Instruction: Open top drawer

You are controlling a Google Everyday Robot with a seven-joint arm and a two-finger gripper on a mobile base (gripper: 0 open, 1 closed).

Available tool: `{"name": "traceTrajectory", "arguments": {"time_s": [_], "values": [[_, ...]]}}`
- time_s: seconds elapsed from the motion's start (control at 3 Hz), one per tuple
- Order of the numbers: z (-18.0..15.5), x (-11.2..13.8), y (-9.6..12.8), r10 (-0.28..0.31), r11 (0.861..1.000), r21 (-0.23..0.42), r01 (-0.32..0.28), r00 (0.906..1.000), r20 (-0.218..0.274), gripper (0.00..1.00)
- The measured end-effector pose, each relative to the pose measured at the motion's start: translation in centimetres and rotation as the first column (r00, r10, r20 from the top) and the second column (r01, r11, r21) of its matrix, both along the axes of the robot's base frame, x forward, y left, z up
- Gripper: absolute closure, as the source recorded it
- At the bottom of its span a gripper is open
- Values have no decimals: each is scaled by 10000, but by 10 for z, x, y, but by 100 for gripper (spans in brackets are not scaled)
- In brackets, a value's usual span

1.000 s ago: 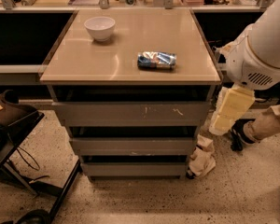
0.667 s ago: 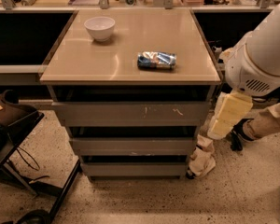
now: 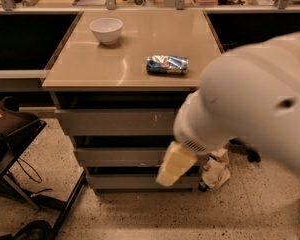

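Status check, task: open top drawer.

Top drawer (image 3: 115,122): under the tan countertop (image 3: 140,39), uppermost of three grey fronts, pale scratch marks right of centre. Appears fully shut; front in line with the two lower fronts (image 3: 120,157), no tray on show. Right end of the panel hidden behind the arm.

Arm (image 3: 250,104): large white housing close to the camera, covering the cabinet's right side. Pale yellow gripper fingers (image 3: 176,161) slanting down and left from it.

Gripper (image 3: 165,178): at the low end of the arm, in front of the lower fronts and below the top drawer. No contact with the top drawer visible. Cannot tell how far open, nor whether anything is held.

On the countertop: white bowl (image 3: 106,30) at back left, blue and silver can (image 3: 167,64) near the front edge, well apart. Crumpled pale cloth (image 3: 216,170) on the floor by the cabinet's right foot.

Progress, as a judgement: none of the opening done. Left to do: reach the front's upper edge, take hold, pull outward.
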State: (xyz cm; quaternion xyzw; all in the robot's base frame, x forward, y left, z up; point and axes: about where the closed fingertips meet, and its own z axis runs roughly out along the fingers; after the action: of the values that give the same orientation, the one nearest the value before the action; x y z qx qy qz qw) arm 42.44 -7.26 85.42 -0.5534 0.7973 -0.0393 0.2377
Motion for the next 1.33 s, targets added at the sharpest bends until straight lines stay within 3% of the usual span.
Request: {"name": "traceTrajectory", "arguments": {"time_s": [0.33,0.67,1.0,1.33], "values": [[-32,-9,26,-170,9993,325,177,9996,-209,0],[-32,-9,26,-173,9993,325,180,9996,-208,0],[-57,2,22,-497,9987,143,495,9987,139,0],[-134,17,40,-207,9998,83,206,9997,134,0]]}}
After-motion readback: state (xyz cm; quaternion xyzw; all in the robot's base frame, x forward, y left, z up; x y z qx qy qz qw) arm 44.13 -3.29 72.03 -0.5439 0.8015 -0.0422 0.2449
